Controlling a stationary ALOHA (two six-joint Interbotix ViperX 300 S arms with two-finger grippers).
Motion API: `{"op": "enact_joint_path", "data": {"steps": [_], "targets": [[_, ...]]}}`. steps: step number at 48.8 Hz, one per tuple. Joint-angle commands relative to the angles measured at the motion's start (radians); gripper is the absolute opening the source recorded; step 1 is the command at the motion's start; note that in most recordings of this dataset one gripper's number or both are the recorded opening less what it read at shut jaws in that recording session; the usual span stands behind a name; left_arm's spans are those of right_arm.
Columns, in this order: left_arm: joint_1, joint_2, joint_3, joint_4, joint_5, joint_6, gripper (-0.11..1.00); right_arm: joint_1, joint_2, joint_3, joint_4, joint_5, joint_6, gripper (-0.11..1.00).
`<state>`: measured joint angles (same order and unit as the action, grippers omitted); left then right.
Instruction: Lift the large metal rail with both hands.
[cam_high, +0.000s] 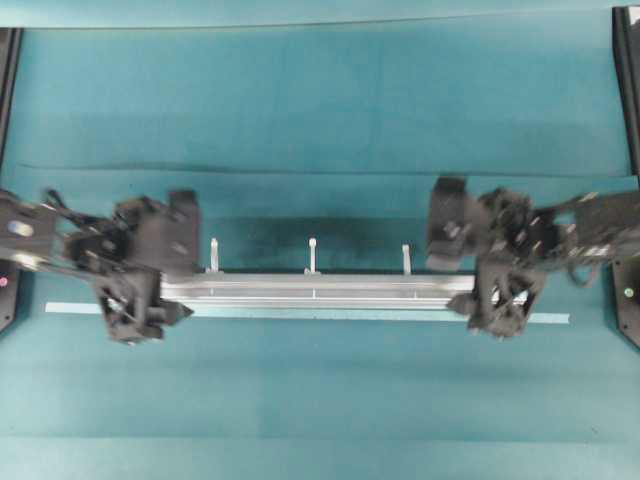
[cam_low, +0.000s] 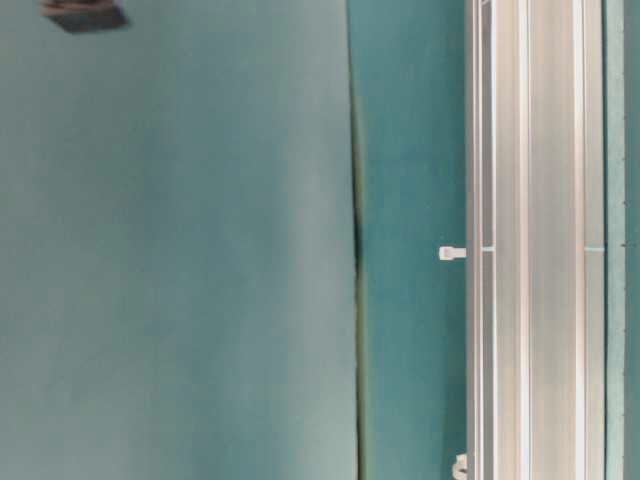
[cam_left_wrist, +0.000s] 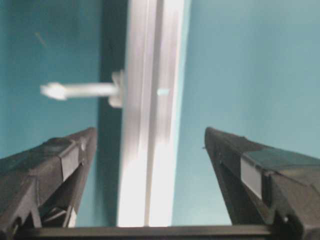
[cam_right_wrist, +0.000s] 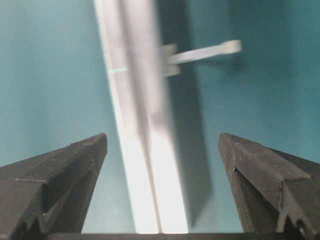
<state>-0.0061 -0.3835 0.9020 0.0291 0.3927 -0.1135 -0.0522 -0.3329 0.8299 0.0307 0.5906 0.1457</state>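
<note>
The large metal rail (cam_high: 315, 290) is a long silver grooved bar lying across the teal table, with three white zip ties (cam_high: 312, 255) sticking out on its far side. My left gripper (cam_high: 165, 270) sits over the rail's left end, and my right gripper (cam_high: 470, 270) over its right end. In the left wrist view the rail (cam_left_wrist: 150, 150) runs between wide-apart black fingers (cam_left_wrist: 70, 155) with gaps on both sides. The right wrist view shows the rail (cam_right_wrist: 147, 165) between equally spread fingers (cam_right_wrist: 250, 170), untouched. Both grippers are open and hold nothing.
A thin flat pale strip (cam_high: 300, 313) lies on the table just in front of the rail, poking out past both grippers. A fold in the teal cloth (cam_high: 320, 168) runs across the table behind the rail. Black frame posts (cam_high: 628, 90) stand at the table's side edges.
</note>
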Motion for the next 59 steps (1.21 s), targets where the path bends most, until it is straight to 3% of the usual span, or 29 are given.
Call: {"op": "enact_joint_path", "data": {"steps": [1, 9, 32, 47, 59], "targets": [[0.012, -0.091, -0.003, -0.002, 0.0, 0.002, 0.94, -0.025, -0.067, -0.014, -0.005, 0.002, 0.009, 0.94], [0.021, -0.227, 0.003, -0.002, 0.0, 0.0, 0.94, -0.054, -0.207, -0.009, -0.026, -0.017, 0.008, 0.94], [0.023, -0.555, 0.04, -0.002, -0.002, -0.012, 0.94, -0.064, -0.606, 0.089, -0.026, -0.163, 0.011, 0.94], [0.028, -0.719, 0.044, -0.002, -0.005, -0.012, 0.94, -0.104, -0.772, 0.147, -0.026, -0.242, 0.011, 0.94], [0.029, -0.787, 0.057, -0.002, -0.008, -0.014, 0.93, -0.178, -0.854, 0.161, -0.021, -0.318, 0.011, 0.92]]}}
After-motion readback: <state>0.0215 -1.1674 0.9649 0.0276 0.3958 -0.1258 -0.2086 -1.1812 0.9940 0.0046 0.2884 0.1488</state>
